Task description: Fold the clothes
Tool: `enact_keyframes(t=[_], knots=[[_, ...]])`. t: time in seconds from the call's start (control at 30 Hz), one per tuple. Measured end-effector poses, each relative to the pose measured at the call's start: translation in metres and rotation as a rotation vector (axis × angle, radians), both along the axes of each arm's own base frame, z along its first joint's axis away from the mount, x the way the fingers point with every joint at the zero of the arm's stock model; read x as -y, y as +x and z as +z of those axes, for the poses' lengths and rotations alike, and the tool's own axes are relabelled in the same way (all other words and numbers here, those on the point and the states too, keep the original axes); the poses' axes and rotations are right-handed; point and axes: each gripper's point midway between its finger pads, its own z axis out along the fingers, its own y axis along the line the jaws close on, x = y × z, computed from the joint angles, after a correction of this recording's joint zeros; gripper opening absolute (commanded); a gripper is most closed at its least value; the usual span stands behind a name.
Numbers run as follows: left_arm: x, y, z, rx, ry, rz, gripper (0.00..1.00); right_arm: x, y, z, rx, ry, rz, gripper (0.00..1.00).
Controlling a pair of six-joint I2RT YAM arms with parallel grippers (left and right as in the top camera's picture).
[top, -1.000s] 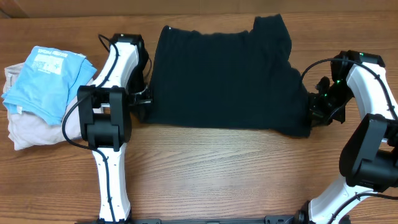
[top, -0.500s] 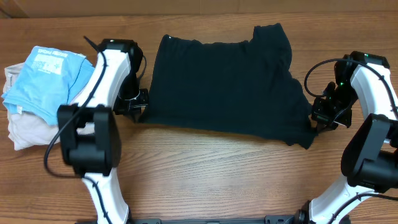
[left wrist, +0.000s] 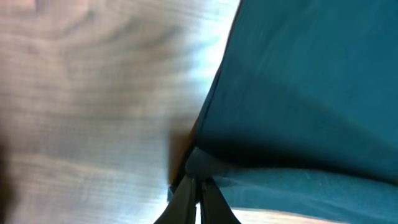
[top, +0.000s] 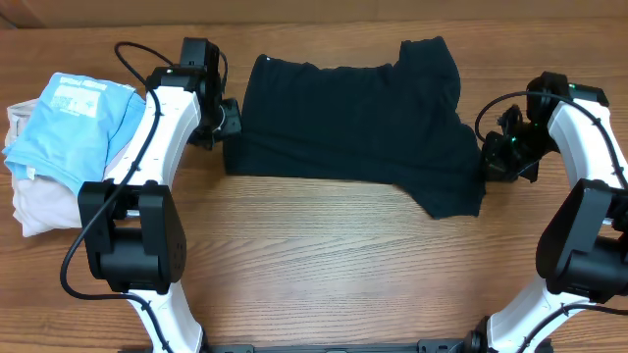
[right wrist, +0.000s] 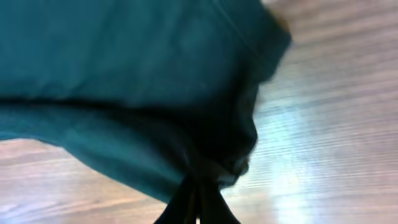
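Both arms moved toward the far side of the bench (top: 324, 265) in the last half second, dragging the near corners of the black shirt (top: 353, 123) along. Closed left fingers (left wrist: 193, 199) pinch its left corner. Closed right fingers (right wrist: 194, 200) pinch the bunched right corner. The shirt lies spread mid-bench between the arms. A pile of clothes (top: 69, 137), blue on top, sits at the left.

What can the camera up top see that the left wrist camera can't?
Only the overhead view shows the pile of clothes beside the left arm, the right gripper and the whole outline of the dark garment. Only the left wrist view shows, up close, the left gripper pinched shut on the garment's folded edge. Both show the garment and the wooden table.
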Motion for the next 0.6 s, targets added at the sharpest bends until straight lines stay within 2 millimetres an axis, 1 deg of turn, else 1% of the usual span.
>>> enact_keyframes(t=[0.1,0.27,0.4,0.53,0.6], knots=[[0.003,0.009,0.003,0.039,-0.004,-0.003,0.04,0.0,0.015,0.0,0.064,0.007,0.001,0.04],[0.006,0.019,0.005,0.08,-0.009,-0.006,0.04,0.001,0.031,0.001,0.133,0.01,0.002,0.04],[0.008,0.023,0.001,0.089,-0.01,-0.01,0.04,-0.003,0.035,0.002,0.153,0.033,0.012,0.04],[0.008,0.023,-0.008,0.07,-0.008,-0.01,0.04,-0.018,0.034,0.007,0.18,0.12,0.074,0.04],[0.008,0.026,-0.009,0.08,-0.008,-0.009,0.04,-0.023,0.041,0.01,0.223,0.156,0.094,0.04]])
